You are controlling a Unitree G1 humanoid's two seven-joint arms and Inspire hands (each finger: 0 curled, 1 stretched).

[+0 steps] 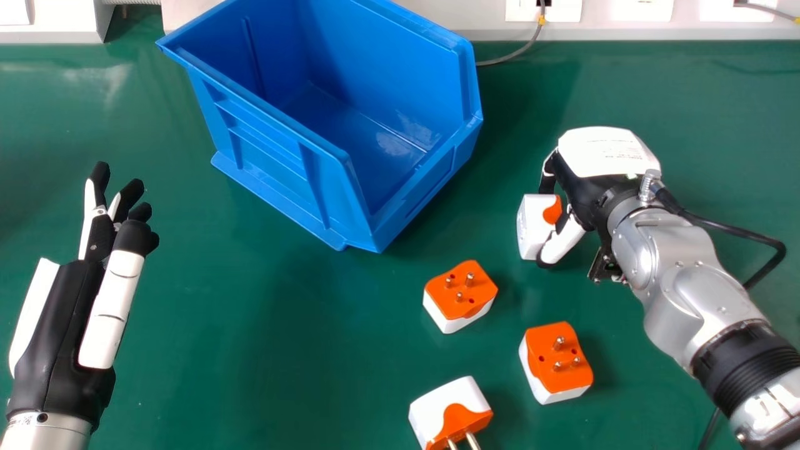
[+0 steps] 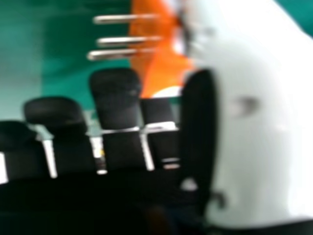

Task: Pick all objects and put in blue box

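My right hand (image 1: 603, 153) is at the right, its fingers and thumb pinching a white and orange plug adapter (image 1: 531, 226). In the right hand view, the orange face of that adapter (image 2: 164, 66), with metal pins, is between the fingers and thumb of my right hand (image 2: 264, 142). The blue box (image 1: 275, 134) stands at the top centre, with nothing visible inside. Three more adapters lie on the table: one pins up (image 1: 459, 294) near the box, one pins up (image 1: 556, 362) to its lower right, one on its side (image 1: 450, 409) at the bottom edge. My left hand (image 1: 94, 281) is open at the left.
The green table (image 1: 250, 350) extends around the box. A pale ledge with sockets (image 1: 625, 28) runs along the far edge, and a grey cable (image 1: 509, 56) passes behind the box's right side. A black cable (image 1: 744, 234) loops beside my right forearm.
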